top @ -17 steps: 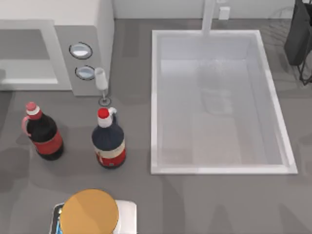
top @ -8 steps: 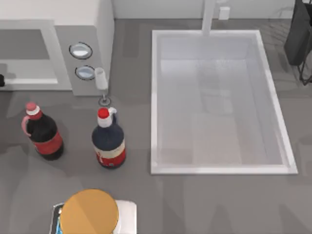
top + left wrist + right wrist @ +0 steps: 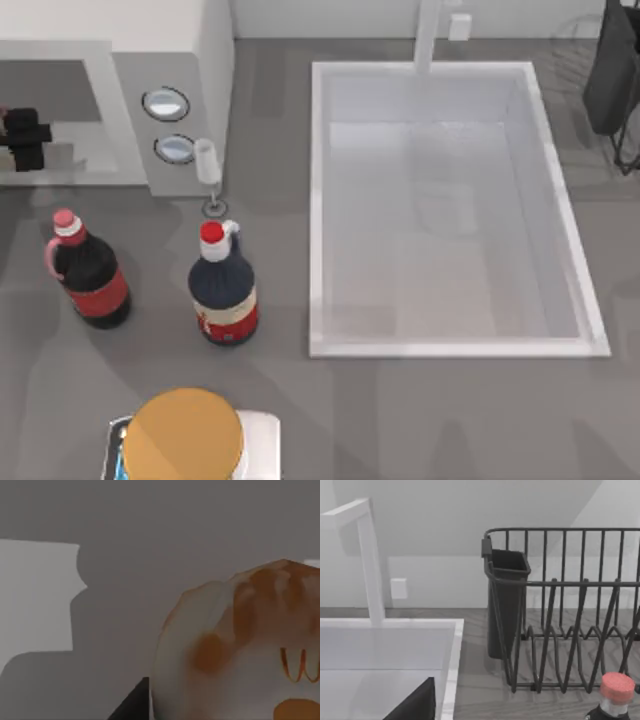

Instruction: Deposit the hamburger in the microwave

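Observation:
The hamburger (image 3: pixel 235 645), a pale tan bun with orange marks, sits very close in the left wrist view against grey walls. My left gripper (image 3: pixel 22 135) reaches in from the table's left edge at the mouth of the microwave (image 3: pixel 130 110), level with its grey cavity (image 3: pixel 50 90), and is shut on the hamburger. In the top view the dark gripper hides the bun. My right gripper (image 3: pixel 420 707) is parked near the sink's far right corner, facing the dish rack.
Two dark red-capped bottles (image 3: pixel 88 275) (image 3: pixel 223 290) stand in front of the microwave. A small white cup-like piece (image 3: pixel 207 165) stands by the dial panel. The white sink (image 3: pixel 318 200) takes up the middle right. An orange disc (image 3: pixel 183 435) lies at the near edge; a black dish rack (image 3: pixel 560 630) stands far right.
My left gripper has come into the top view from the left edge and moved rightward in front of the microwave cavity. Nothing else has shifted.

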